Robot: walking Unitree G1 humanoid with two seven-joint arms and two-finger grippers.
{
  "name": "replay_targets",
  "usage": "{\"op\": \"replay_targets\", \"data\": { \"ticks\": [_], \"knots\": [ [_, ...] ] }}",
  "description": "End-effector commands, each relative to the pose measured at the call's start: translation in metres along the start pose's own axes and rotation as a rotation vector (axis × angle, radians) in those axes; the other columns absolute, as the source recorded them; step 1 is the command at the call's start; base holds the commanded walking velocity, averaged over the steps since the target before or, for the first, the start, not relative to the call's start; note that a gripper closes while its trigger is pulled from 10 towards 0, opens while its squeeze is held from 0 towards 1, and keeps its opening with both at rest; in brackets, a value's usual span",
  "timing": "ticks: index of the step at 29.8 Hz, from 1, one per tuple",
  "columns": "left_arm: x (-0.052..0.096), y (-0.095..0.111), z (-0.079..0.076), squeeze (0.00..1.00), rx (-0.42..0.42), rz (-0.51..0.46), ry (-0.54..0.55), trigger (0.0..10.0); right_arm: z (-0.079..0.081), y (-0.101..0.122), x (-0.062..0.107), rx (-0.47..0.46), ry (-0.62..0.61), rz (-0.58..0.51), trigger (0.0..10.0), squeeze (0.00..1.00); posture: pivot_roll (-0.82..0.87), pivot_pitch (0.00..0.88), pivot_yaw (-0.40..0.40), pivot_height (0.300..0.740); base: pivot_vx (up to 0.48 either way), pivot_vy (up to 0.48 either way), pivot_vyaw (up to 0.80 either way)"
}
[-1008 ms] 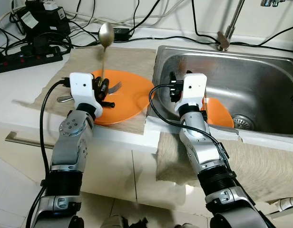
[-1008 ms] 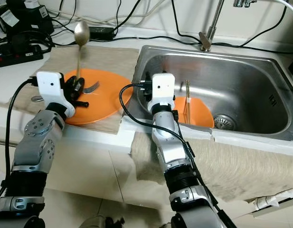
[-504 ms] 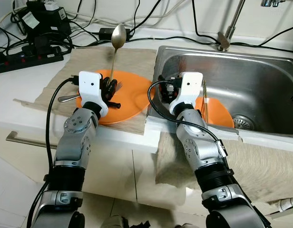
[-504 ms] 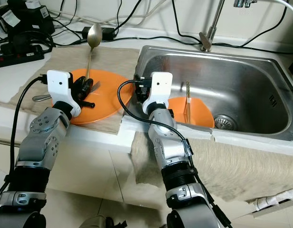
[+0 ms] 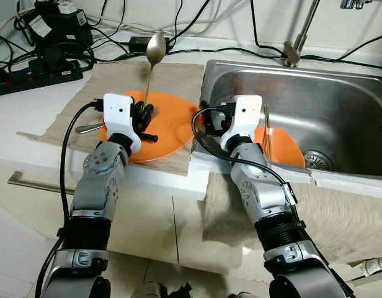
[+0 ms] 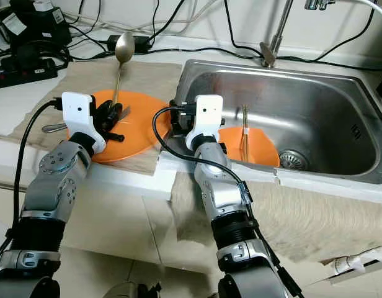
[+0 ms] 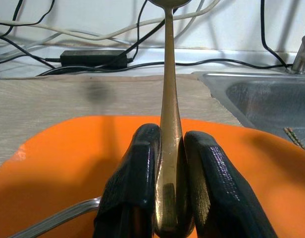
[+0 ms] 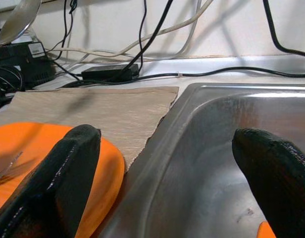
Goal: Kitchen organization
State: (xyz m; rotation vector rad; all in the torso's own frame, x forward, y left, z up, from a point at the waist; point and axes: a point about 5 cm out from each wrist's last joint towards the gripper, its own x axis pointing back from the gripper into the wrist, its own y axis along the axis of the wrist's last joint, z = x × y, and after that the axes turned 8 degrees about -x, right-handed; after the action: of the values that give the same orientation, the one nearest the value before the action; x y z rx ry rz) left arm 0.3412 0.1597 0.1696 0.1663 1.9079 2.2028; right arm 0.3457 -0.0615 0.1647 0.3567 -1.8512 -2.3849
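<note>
The left tool (image 5: 143, 113) grips the spoon (image 5: 151, 65) upright over the plate (image 5: 172, 124), barely moved since half a second ago. The right tool (image 6: 180, 121), jaws wide and empty, has barely moved at the sink (image 5: 340, 105) rim, likely for a handover.

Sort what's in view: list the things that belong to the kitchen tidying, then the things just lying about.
Job:
spoon, held upright in the shut left claw
orange plate on the counter, fork on it
second orange plate in the sink, with chopsticks
open right claw

Lying about:
power strip
cables
faucet
</note>
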Motion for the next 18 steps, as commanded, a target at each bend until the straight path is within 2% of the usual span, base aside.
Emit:
{"op": "replay_targets", "data": {
  "ticks": [1,5,6,7,8,18],
  "knots": [
    [0.0016,-0.0019,-0.0006,0.45,0.006,-0.003,0.001,0.0,0.0000,0.0027,0.0006,0.035,-0.001,-0.006,10.0,1.00,0.08,0.025,0.035,0.740,0.000,0.000,0.00],
    [0.0014,-0.0014,-0.0025,0.45,0.006,-0.007,-0.003,0.0,-0.0036,0.0002,0.0014,0.088,-0.019,-0.003,10.0,1.00,0.08,0.026,0.034,0.740,0.000,0.000,0.00],
    [0.0011,-0.0011,-0.0028,0.46,0.004,-0.009,-0.007,0.0,-0.0037,-0.0003,0.0013,0.097,-0.017,-0.001,10.0,0.78,0.08,0.026,0.036,0.740,0.000,0.000,0.00],
    [0.0009,-0.0009,-0.0029,0.46,0.003,-0.010,-0.010,0.0,-0.0037,-0.0006,0.0012,0.102,-0.015,0.000,10.0,0.78,0.08,0.026,0.037,0.740,0.000,0.000,0.00],
    [0.0008,-0.0008,-0.0028,0.46,0.003,-0.010,-0.012,0.0,-0.0035,-0.0007,0.0012,0.103,-0.013,0.002,10.0,0.00,0.08,0.027,0.037,0.740,0.000,0.000,0.00],
    [0.0005,-0.0017,-0.0041,0.46,-0.001,-0.005,-0.025,0.0,0.0010,0.0005,0.0009,0.082,0.006,0.005,10.0,0.00,0.08,0.028,0.039,0.740,0.000,0.000,0.00]
  ]
}}
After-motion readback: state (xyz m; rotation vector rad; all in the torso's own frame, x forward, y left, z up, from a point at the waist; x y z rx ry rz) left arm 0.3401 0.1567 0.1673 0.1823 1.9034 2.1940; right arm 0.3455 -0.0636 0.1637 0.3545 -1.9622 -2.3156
